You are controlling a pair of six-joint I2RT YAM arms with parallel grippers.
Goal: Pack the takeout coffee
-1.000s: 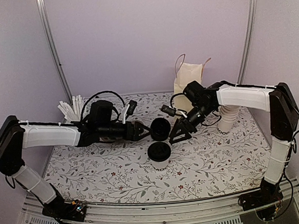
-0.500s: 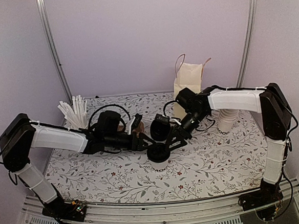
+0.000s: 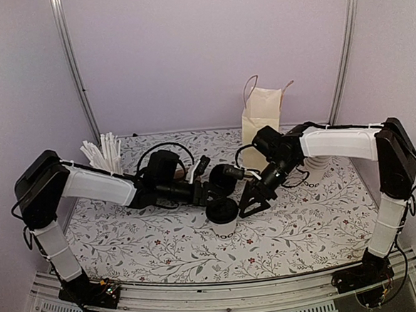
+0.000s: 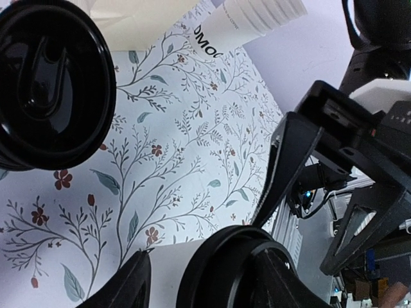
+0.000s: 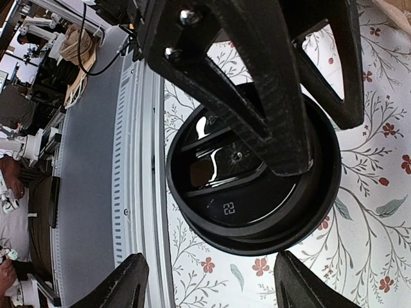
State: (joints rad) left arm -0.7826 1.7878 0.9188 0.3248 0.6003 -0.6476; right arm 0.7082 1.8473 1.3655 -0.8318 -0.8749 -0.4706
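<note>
The left gripper (image 3: 214, 197) has slid in from the left. A second ago it was back by the black lids. Now it is right at the takeout coffee (image 3: 221, 211), with a finger over the cup's lid. Its fingers are closer together than they were, but I cannot tell if they are pressing on the cup yet.

The right gripper (image 3: 255, 207) was right up against the lid half a second ago. Now it has backed off a little to the right. Its fingers are wide apart and hold nothing.

The takeout coffee has not moved. It stands upright on the table (image 3: 128, 233), in the middle, near the front. I think the left arm is there to press the lid onto the cup. The cup must go into the paper bag (image 3: 262, 113), which stands well behind it at the back.

Now the count. There is one cup with a black lid, the takeout coffee, and a stack of black lids just behind it. There is one paper bag. There is one stack of plain cups (image 3: 314, 164) on the right, and I cannot count the cups in it. There is one cup of stir sticks (image 3: 100, 150) on the left.
</note>
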